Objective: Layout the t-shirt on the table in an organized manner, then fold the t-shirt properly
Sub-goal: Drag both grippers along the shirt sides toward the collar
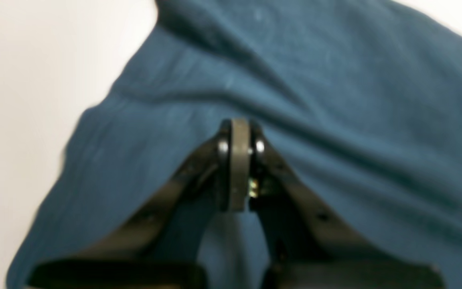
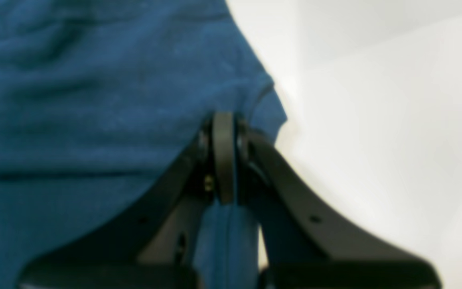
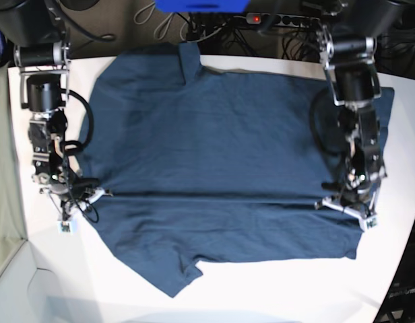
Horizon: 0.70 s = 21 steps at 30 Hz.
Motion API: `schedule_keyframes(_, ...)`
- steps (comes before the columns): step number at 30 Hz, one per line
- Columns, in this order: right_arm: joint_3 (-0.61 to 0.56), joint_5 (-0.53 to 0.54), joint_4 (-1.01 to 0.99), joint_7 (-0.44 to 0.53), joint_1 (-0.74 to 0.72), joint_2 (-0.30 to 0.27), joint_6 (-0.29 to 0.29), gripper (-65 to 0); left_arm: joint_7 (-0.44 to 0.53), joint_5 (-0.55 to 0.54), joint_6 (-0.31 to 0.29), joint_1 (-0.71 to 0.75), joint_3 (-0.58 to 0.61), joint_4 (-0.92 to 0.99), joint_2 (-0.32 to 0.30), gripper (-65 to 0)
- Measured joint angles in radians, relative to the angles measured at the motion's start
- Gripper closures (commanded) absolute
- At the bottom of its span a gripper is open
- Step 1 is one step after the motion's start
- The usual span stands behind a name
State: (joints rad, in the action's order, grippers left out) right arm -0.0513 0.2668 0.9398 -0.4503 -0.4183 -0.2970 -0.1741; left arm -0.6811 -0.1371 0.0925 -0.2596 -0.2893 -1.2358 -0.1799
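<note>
- The t-shirt (image 3: 228, 168) lies spread across the table (image 3: 261, 296), filling most of the middle of the base view, with one sleeve poking out at about 11 o'clock and another at about 7 o'clock.
- A straight crease runs across the cloth from 9 o'clock to 3 o'clock, so the lower band looks to be one layer laid over or being lifted; I judge the shirt to be still in the spreading, with no fold begun.
- The left gripper (image 1: 239, 164) sits at the shirt's 3 o'clock edge; its jaws are pressed together with blue cloth pinched between them.
- The right gripper (image 2: 223, 160) sits at the 9 o'clock edge, its jaws likewise closed on a thin pleat of the fabric, right by the hem corner next to bare table.
- Both wrist views are blurred, so how much cloth each grip holds is hard to tell.
- The next move probably calls for both arms to travel together, level and at one pace, keeping the edge taut so the shirt lands straight.
</note>
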Motion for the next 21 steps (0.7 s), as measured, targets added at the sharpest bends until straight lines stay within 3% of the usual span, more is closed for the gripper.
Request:
schedule_keyframes(7,-0.004,0.000,-0.071,0.021,-0.069,0.040,0.000,0.0,-0.016,0.007,0.000,0.204,0.002,-0.101,0.000,0.0)
schedule_keyframes(9,-0.002,-0.002,-0.075,0.015,-0.068,0.043,0.000,0.0,0.019,0.003,-0.003,0.246,-0.014,-0.110,0.001,0.0)
schedule_keyframes(20,-0.002,0.000,-0.074,0.026,-0.023,0.045,0.000,0.0,0.054,-0.002,-0.010,0.329,-0.104,-0.134,0.003,0.0)
schedule_keyframes(21,-0.002,0.003,-0.074,0.064,-0.010,0.045,0.000,0.0,0.053,-0.002,-0.010,0.328,-0.104,-0.134,0.002,0.0)
